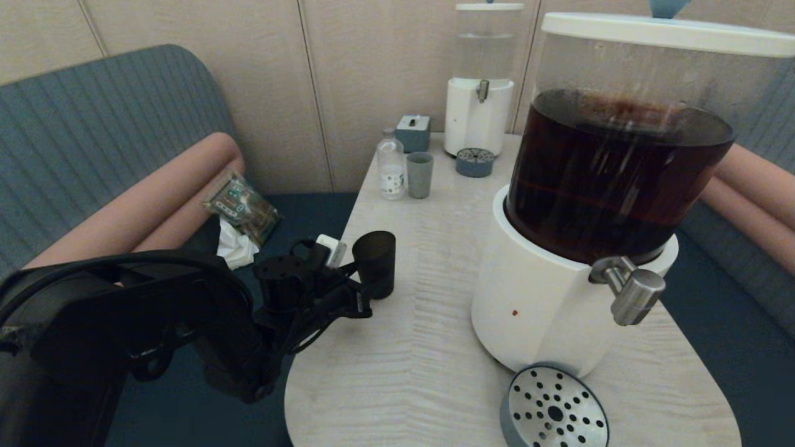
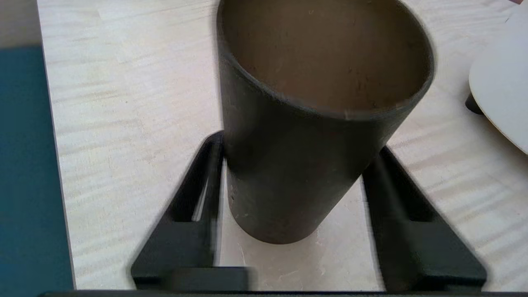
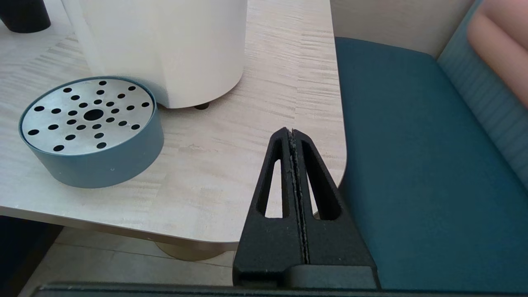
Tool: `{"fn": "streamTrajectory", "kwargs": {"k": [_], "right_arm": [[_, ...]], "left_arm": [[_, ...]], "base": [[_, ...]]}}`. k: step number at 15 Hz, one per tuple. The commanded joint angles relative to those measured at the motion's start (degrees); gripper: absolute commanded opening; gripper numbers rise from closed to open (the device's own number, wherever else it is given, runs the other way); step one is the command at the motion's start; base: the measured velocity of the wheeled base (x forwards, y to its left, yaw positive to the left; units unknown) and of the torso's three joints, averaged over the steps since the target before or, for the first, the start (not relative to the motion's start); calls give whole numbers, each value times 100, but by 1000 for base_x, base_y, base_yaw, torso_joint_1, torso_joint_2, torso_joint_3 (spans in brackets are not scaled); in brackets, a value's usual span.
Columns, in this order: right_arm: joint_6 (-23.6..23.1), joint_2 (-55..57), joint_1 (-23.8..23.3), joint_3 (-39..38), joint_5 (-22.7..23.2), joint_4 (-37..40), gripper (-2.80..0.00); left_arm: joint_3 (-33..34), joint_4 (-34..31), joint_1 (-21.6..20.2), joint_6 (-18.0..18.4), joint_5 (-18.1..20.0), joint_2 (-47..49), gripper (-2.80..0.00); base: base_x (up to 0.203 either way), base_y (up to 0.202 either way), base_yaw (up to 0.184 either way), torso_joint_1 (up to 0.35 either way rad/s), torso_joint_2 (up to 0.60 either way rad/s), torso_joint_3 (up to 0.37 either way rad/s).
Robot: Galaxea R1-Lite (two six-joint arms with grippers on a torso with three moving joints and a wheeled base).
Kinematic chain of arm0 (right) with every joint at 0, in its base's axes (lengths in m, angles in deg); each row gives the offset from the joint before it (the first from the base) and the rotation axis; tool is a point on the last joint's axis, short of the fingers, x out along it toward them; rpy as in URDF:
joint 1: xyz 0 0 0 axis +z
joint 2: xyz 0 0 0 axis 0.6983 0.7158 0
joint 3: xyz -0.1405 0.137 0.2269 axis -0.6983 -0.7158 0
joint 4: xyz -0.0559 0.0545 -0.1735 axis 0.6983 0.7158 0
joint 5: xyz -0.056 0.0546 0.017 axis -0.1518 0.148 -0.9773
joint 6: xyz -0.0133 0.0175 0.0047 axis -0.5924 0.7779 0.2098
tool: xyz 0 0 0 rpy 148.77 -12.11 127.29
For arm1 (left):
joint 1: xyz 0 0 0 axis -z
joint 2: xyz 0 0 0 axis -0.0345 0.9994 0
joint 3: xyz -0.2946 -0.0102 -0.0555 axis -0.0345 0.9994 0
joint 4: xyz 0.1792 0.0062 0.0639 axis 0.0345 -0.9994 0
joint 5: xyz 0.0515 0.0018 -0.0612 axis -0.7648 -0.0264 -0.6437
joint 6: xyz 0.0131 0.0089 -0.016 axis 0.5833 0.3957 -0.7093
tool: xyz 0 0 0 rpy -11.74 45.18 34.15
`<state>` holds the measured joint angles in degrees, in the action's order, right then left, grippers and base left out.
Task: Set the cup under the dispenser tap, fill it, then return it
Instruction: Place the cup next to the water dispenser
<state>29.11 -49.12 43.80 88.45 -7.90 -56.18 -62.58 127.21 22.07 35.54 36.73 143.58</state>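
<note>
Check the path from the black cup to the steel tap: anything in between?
Nothing visible. The left gripper is around the cup at the table's left edge; only bare tabletop lies between it and the drip tray under the dispenser tap.

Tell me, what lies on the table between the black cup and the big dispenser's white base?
Nothing: in the head view only bare table separates the cup from the white base.

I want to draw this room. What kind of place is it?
Probably a café or lounge booth: a light wood table between blue padded benches, with two big drink dispensers for serving yourself.
</note>
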Motion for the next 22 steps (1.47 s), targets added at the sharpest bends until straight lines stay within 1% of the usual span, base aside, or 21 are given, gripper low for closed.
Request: {"fn": "streamTrajectory", "kwargs": {"k": [1, 4, 8, 13, 15, 18, 22], "right_arm": [[-5, -2, 5, -53, 2, -5, -280], [-5, -2, -4, -53, 2, -5, -280], [-5, -2, 5, -53, 2, 2, -280], [-5, -2, -1, -53, 2, -5, -280], [-5, -2, 5, -53, 2, 4, -280], [-5, -2, 5, -53, 2, -5, -280], [-5, -2, 4, -53, 2, -5, -280]], "left_arm": [[26, 36, 4, 7, 9, 16, 0], [185, 36, 4, 5, 17, -148, 0], [572, 77, 12, 34, 15, -532, 0], [1423, 132, 12, 74, 17, -1147, 0], [1893, 336, 18, 83, 17, -1412, 0], [2524, 433, 29, 86, 17, -2128, 0], [3409, 571, 17, 74, 3, -3719, 0]], "base": [[0, 0, 0, 0, 0, 0], [0, 0, 0, 0, 0, 0], [0, 0, 0, 0, 0, 0], [0, 0, 0, 0, 0, 0], [0, 0, 0, 0, 0, 0], [0, 0, 0, 0, 0, 0], [0, 0, 0, 0, 0, 0]]}}
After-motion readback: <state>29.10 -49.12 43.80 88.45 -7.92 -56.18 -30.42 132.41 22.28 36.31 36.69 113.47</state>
